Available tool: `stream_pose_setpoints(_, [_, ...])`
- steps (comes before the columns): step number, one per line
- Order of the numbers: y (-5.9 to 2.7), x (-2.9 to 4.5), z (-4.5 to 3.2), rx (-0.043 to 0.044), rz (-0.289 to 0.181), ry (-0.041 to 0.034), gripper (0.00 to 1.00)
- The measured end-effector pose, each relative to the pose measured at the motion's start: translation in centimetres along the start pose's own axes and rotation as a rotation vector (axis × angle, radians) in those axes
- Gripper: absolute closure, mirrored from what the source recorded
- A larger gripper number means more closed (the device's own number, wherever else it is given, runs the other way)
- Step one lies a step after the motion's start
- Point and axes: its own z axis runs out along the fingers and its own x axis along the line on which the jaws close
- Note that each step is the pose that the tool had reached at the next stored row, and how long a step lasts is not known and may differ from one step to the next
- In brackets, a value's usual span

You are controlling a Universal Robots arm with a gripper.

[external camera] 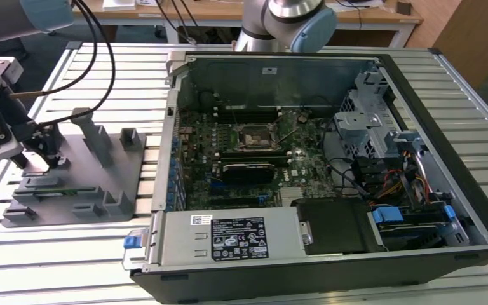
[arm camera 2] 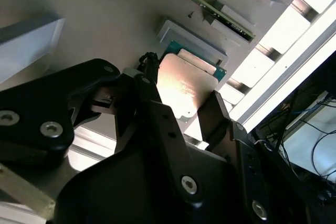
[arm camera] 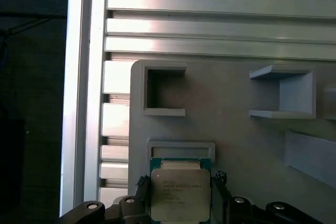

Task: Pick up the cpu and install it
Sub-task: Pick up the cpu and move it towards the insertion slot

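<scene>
On the exterior view's left, the black two-fingered gripper (external camera: 39, 159) sits low over the grey plastic fixture plate with upright posts (external camera: 100, 190). The first wrist view shows it straddling the cpu (arm camera: 180, 196) — a small flat square chip with a shiny silver top, lying flat against a low grey stop block (arm camera: 180, 149). I judge the pick-up step to be in hand; the gripper has clamped on. The grip calls for square, level contact on the chip's thin edges. Posts crowd the plate — overhead is free. Rightward, the square black motherboard socket (external camera: 255, 136) lies inside the open black computer case (external camera: 447, 114), its walls hemming it in.
</scene>
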Motion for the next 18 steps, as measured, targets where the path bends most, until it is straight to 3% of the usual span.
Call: stream_pose_setpoints(18, [0.02,0.03,-1.52,-0.0004,0.000,-0.0007,0.46])
